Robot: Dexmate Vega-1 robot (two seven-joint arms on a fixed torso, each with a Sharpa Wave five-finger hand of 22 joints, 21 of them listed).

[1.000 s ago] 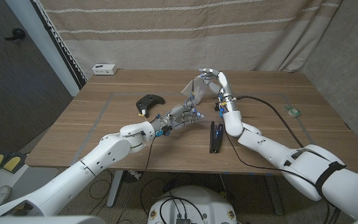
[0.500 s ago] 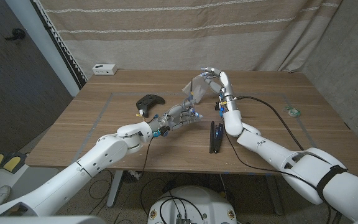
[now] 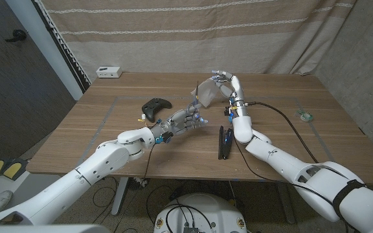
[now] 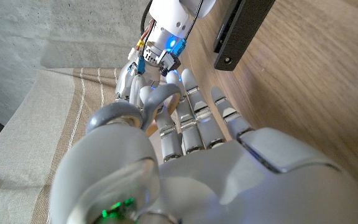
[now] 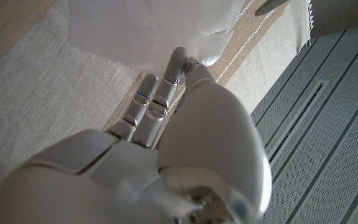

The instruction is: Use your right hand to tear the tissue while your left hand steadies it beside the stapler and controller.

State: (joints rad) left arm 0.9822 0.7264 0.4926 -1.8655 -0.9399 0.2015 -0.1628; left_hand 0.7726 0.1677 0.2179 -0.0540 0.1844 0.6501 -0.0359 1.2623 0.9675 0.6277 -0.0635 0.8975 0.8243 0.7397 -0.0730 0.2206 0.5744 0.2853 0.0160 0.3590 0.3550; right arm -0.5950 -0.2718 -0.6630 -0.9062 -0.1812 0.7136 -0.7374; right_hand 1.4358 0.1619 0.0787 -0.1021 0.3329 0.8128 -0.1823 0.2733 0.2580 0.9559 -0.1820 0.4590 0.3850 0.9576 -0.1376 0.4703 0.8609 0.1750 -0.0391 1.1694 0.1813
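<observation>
- White tissue [image 3: 204, 92] hangs in the air over the middle of the wooden table [image 3: 283, 123], held by the right hand only and clear of the tabletop as far as the head view shows.
- The right hand [image 3: 224, 85] is raised above the far-middle part of the table and pinches the upper end of the tissue; in the right wrist view its fingertips [image 5: 180, 59] close on the edge of the white sheet [image 5: 154, 28].
- The left hand [image 3: 188, 119] reaches in from the near left, fingers pointing toward the right hand, and holds scissors beside the tissue; in the head view the exact grip is too small to make out.
- In the left wrist view the left hand's fingers [image 4: 197, 127] lie close together and extend toward the right forearm, with the thumb curled in front.
- The black stapler [image 3: 225, 142] lies on the table just beside the right forearm, on the near side, apart from the tissue; it also shows at the edge of the left wrist view [image 4: 241, 31].
- The black controller [image 3: 155, 105] rests on the table to the left of the left hand, near it but not touching.
- A small white box [image 3: 109, 72] sits at the far left edge of the table.
- A small round object [image 3: 304, 116] lies on the right part of the table beside a black cable [image 3: 283, 116].
</observation>
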